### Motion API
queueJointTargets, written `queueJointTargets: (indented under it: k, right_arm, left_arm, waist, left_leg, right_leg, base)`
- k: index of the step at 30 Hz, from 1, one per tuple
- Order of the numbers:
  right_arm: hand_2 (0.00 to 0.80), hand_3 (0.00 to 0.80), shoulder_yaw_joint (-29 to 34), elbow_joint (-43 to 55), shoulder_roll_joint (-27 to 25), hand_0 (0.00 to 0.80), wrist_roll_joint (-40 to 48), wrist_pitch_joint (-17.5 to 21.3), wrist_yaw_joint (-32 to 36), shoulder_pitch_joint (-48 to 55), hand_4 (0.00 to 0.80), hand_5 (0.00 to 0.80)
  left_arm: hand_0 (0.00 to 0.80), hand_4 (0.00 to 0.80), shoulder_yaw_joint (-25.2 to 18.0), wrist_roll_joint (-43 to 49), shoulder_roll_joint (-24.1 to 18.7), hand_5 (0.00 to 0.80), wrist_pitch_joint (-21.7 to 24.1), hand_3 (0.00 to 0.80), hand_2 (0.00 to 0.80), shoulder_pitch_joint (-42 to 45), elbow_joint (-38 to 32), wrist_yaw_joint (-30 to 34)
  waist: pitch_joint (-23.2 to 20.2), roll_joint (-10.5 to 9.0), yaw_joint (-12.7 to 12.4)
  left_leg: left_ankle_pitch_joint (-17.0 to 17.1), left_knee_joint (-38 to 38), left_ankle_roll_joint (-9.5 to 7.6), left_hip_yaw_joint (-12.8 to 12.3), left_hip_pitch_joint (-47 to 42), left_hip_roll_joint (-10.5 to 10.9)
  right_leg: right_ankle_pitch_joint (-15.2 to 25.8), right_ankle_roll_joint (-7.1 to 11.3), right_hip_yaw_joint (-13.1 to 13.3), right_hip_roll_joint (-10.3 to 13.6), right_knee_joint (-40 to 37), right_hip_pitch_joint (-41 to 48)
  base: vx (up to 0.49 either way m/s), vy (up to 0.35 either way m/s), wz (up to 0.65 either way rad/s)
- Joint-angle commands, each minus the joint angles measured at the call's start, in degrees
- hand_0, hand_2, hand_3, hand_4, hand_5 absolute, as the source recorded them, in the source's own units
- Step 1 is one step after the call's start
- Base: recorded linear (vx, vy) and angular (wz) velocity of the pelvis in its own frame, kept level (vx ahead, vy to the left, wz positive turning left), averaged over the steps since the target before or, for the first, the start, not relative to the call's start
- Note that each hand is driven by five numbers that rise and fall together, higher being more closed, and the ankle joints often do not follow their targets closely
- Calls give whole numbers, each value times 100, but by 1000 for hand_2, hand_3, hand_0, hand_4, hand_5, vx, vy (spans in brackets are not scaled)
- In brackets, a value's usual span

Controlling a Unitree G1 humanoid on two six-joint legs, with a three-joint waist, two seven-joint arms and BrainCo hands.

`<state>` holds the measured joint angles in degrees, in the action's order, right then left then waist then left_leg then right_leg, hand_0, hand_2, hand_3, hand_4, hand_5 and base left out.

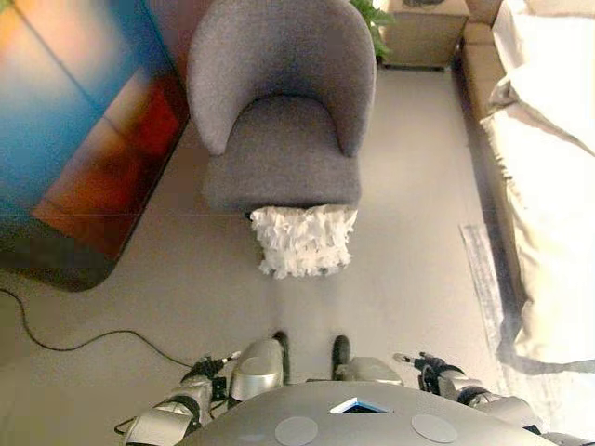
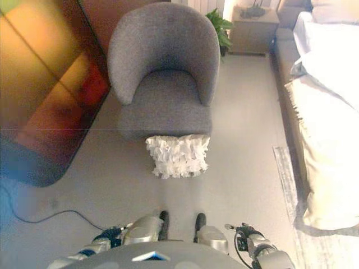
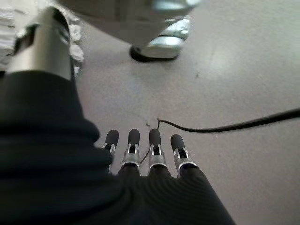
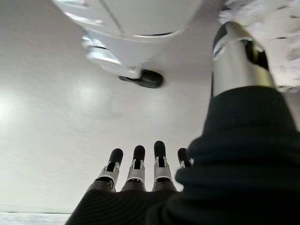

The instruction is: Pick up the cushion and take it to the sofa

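A white ruffled cushion [image 1: 304, 240] stands on the floor, leaning against the front of a grey armchair [image 1: 279, 102]. Its edge also shows in the right wrist view, cushion [image 4: 281, 28]. A long sofa [image 1: 548, 186] under a pale cover runs along the right side. My left hand [image 1: 216, 364] hangs low at my left side, well short of the cushion, fingers [image 3: 154, 152] straight and holding nothing. My right hand [image 1: 420, 362] hangs at my right side, fingers [image 4: 138, 166] likewise straight and empty.
A big glossy dark panel [image 1: 74, 139] leans at the left. Behind the armchair stand a green plant [image 1: 372, 19] and a small cabinet [image 1: 423, 32]. A grey rug [image 1: 483, 279] lies along the sofa. Bare floor separates me from the cushion.
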<state>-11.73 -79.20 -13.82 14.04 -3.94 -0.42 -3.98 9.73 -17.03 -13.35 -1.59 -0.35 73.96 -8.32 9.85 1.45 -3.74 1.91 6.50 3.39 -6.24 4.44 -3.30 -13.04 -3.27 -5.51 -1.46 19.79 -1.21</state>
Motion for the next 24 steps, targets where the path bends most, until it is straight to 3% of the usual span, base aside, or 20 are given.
queueJointTargets:
  k: [1, 3, 8, 10, 13, 15, 16, 17, 20, 21, 22, 23, 24]
  right_arm:
    - [0, 0, 100, 37, -192, 0, -50, 167, -29, 17, 0, 0]
    - [0, 0, 116, 0, -136, 0, -90, 107, -75, 50, 0, 0]
    - [0, 0, 169, -103, -53, 0, -59, 46, -160, 135, 0, 0]
    - [0, 0, 176, -114, -30, 0, -102, -13, -185, 116, 0, 0]
    - [0, 0, 221, -55, 28, 0, -42, -29, -243, 121, 0, 0]
    - [0, 0, 270, -15, 69, 0, -16, -6, -239, 150, 0, 0]
    - [0, 0, 313, -1, 80, 0, -20, 21, -241, 178, 0, 0]
    - [0, 0, 367, 32, 99, 0, -94, 33, -238, 204, 0, 0]
    - [0, 0, 384, 148, 128, 0, -63, 96, -293, 215, 0, 0]
    - [0, 0, 388, 200, 124, 0, 0, 73, -327, 181, 0, 0]
    - [0, 0, 402, 240, 117, 0, 18, 59, -366, 141, 0, 0]
    - [0, 0, 355, 294, 108, 0, 144, 92, -430, 89, 0, 0]
    - [0, 0, 329, 342, 109, 0, 309, 106, -445, 31, 0, 0]
  left_arm:
    - [0, 0, 121, -13, 62, 0, 28, 0, 0, -19, 155, 97]
    - [0, 0, 138, -16, 111, 0, 44, 0, 0, 51, 204, 71]
    - [0, 0, 132, 143, 194, 0, 58, 0, 0, 103, 273, 50]
    - [0, 0, 164, 30, 210, 0, -34, 0, 0, 59, 264, 28]
    - [0, 0, 125, 10, 181, 0, -56, 0, 0, -48, 295, 19]
    - [0, 0, 117, 43, 124, 0, -5, 0, 0, -74, 288, 47]
    - [0, 0, 114, 56, 93, 0, 6, 0, 0, -81, 274, 58]
    - [0, 0, 120, 69, 58, 0, -1, 0, 0, -84, 235, 56]
    - [0, 0, 152, 194, -59, 0, 20, 0, 0, -125, 167, 90]
    - [0, 0, 168, 221, -96, 0, -2, 0, 0, -157, 130, 75]
    - [0, 0, 174, 216, -128, 0, -52, 0, 0, -180, 86, 54]
    - [0, 0, 226, 179, -184, 0, -59, 0, 0, -269, 79, 66]
    - [0, 0, 250, 190, -257, 0, -45, 0, 0, -385, 61, 122]
  waist:
    - [-191, -77, -55]
    - [-277, -79, -104]
    - [-391, -112, -135]
    - [-397, -170, -132]
    - [-354, -240, -80]
    - [-374, -378, -88]
    - [-390, -523, -79]
    - [-439, -615, -84]
    - [-551, -691, -94]
    - [-566, -591, -88]
    - [-547, -615, -36]
    - [-500, -537, 0]
    - [-418, -496, 29]
  left_leg:
    - [484, -637, -136, -125, 626, 419]
    - [475, -1149, -112, -68, 587, 400]
    - [404, -1150, -52, -67, 766, 166]
    - [329, -1149, -132, -40, 687, 138]
    - [330, -565, -169, -238, 936, 77]
    - [185, -205, -301, -255, 991, 181]
    - [-71, -44, -425, -288, 931, 352]
    - [-202, -33, -564, -313, 843, 472]
    - [-367, -198, -783, -349, 538, 633]
    - [-342, -282, -817, -399, 445, 536]
    - [-452, -339, -831, -422, 273, 607]
    - [-385, -382, -840, -419, 244, 500]
    - [-364, -424, -794, -418, 165, 452]
  right_leg:
    - [197, 222, 276, -312, -1754, 1569]
    - [9, 215, 397, -357, -1709, 1767]
    - [-464, 178, 448, -363, -1414, 1982]
    - [-488, 214, 436, -244, -1283, 1931]
    - [-586, 328, 286, -67, -871, 1827]
    - [-328, 508, 195, 135, -533, 1806]
    - [-152, 674, 124, 337, -258, 1826]
    - [298, 890, 93, 456, -2, 1772]
    - [1107, 1198, -70, 675, 997, 1319]
    - [1349, 1174, -123, 645, 1330, 897]
    - [1390, 1213, -132, 763, 1561, 596]
    - [1241, 1136, -162, 573, 1301, 304]
    - [1029, 1086, -440, 546, 874, 39]
  base:
    - [403, 59, 9]
    - [412, 65, 32]
    - [464, 108, 25]
    - [480, 182, -30]
    - [484, 202, -37]
    - [583, 213, -22]
    - [630, 243, -16]
    - [653, 253, -7]
    - [481, 196, 6]
    - [395, 177, 0]
    - [273, 97, -4]
    - [273, 51, 4]
    - [210, -6, 22]
